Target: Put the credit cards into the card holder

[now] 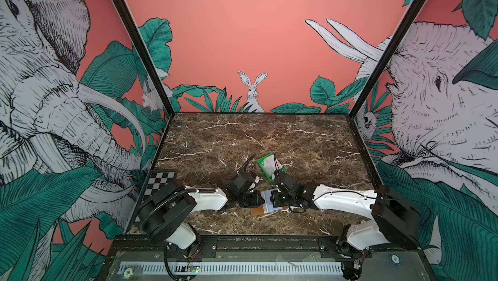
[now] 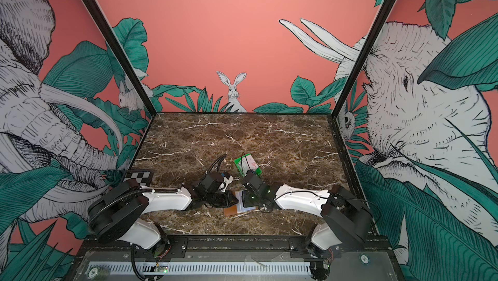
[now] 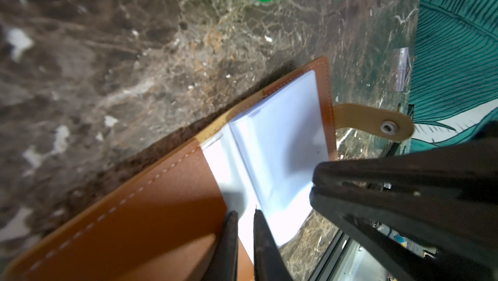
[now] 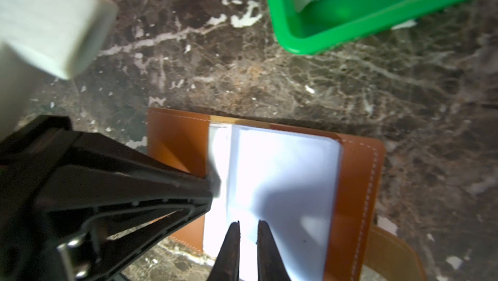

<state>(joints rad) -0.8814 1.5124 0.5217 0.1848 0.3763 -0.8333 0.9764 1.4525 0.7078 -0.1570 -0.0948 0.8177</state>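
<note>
Card holder (image 1: 257, 210) lies open and flat on the table (image 1: 242, 136), front centre, between my two arms. In both top views the wrists cover most of it, so I only see a brown corner and a pale strip. Its snap tab (image 3: 374, 120) pokes out past the cover edge on the right arm's side.

Left gripper (image 3: 244, 212): jaws nearly together with a slim gap, over a clear sleeve (image 3: 229, 174) by the spine.

Right gripper (image 4: 248, 223): same narrow gap, hovering above the pale sheet (image 4: 283, 180) over the right half. I can't tell if that sheet is a card or a sleeve leaf.

Green tray (image 1: 260, 162) sits just behind the holder, not touching it, with credit cards (image 1: 270, 165) in it.
</note>
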